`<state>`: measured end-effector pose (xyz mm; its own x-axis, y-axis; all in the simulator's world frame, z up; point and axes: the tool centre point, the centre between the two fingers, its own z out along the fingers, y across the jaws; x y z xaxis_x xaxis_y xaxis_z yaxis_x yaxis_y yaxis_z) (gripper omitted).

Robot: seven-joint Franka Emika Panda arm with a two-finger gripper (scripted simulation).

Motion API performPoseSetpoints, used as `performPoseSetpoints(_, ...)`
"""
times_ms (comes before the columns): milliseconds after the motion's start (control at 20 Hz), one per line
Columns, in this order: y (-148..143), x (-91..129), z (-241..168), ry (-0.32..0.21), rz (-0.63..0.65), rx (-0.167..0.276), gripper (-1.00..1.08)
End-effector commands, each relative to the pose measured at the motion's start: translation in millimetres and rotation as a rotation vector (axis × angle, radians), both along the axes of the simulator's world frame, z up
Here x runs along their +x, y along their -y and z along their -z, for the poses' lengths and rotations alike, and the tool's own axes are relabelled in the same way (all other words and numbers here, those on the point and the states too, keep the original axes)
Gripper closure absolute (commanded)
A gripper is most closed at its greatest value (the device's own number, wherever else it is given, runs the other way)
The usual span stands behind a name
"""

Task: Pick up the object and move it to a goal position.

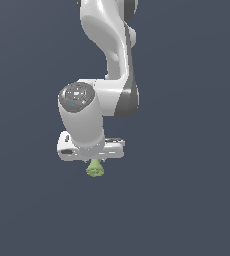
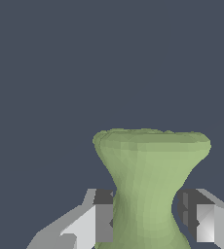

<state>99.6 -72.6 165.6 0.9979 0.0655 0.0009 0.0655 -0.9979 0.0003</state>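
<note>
The object (image 2: pixel 150 170) is a small light-green hourglass piece with a narrow waist and a lumpy flared end. In the wrist view it stands between my two fingers (image 2: pixel 97 221), which press on its waist from both sides. My gripper (image 2: pixel 144 216) is shut on it. In the exterior view the object (image 1: pixel 95 170) sticks out just under the white hand of my gripper (image 1: pixel 94 163); only its flared end shows there, and the fingertips just show below the hand, on both sides of the piece.
The white arm (image 1: pixel 109 55) rises from the hand to the picture's top edge. All around is a plain dark blue-grey background with no other objects in view.
</note>
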Motion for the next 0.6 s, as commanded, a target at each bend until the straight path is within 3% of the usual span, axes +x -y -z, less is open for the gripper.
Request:
performPoseSetpoints(0, 9.1, 7.1, -13.8, -0.001, -0.001, 0.000, 1.08)
performPoseSetpoints(550, 27.6, 23.1, -41.0, -0.001, -0.001, 0.000, 1.08)
